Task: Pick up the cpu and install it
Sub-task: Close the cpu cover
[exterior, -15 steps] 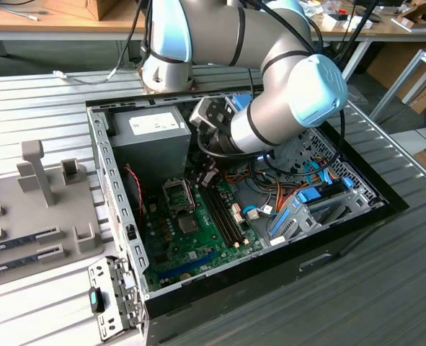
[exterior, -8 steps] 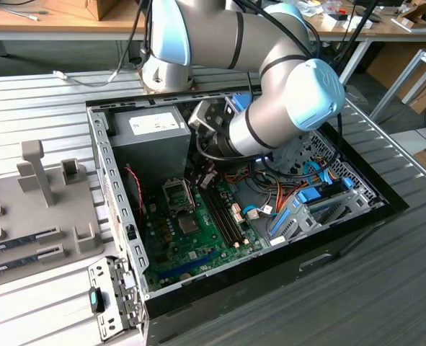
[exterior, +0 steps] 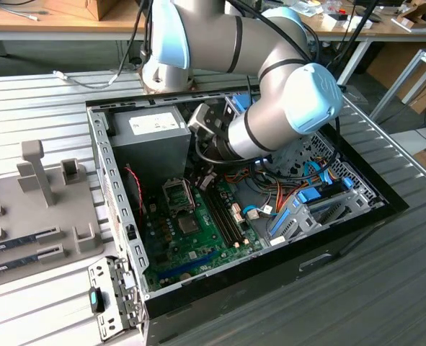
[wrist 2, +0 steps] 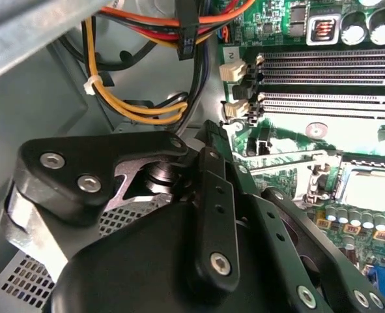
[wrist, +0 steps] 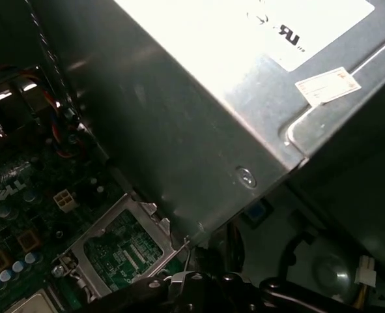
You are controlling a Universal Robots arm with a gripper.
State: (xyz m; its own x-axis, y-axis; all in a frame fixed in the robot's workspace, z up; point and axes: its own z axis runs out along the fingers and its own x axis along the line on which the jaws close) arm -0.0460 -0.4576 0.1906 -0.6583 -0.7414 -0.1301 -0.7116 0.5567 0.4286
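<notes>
Tool sits closest to the lens in the second wrist view: black linkage arms w/ silver screws, lowered inside the open PC case. Tool state: clenched. Nothing can be seen held.

Arm: grey w/ pale blue joint caps, reaching down into the case from the far side in the exterior view.

Adjacent items, working outward:
- Cable bundle, orange, yellow and black, tied w/ a white tie, just beside the tool.
- Power supply, grey metal box w/ white labels, close to the tool; in the exterior view it fills the case's far corner toward the exterior view's left.
- Socket frame, metal, hinged up, near the tool on the green motherboard.
- Cpu: position not confirmed. A pale, bright square lies within the socket area; cannot tell whether this is the cpu.
- Memory slots, long, black, parallel, beside the socket.

Outside the case: grey tray on the slatted metal counter, toward the exterior view's left, w/ memory sticks in its slots, well apart from the tool.
</notes>
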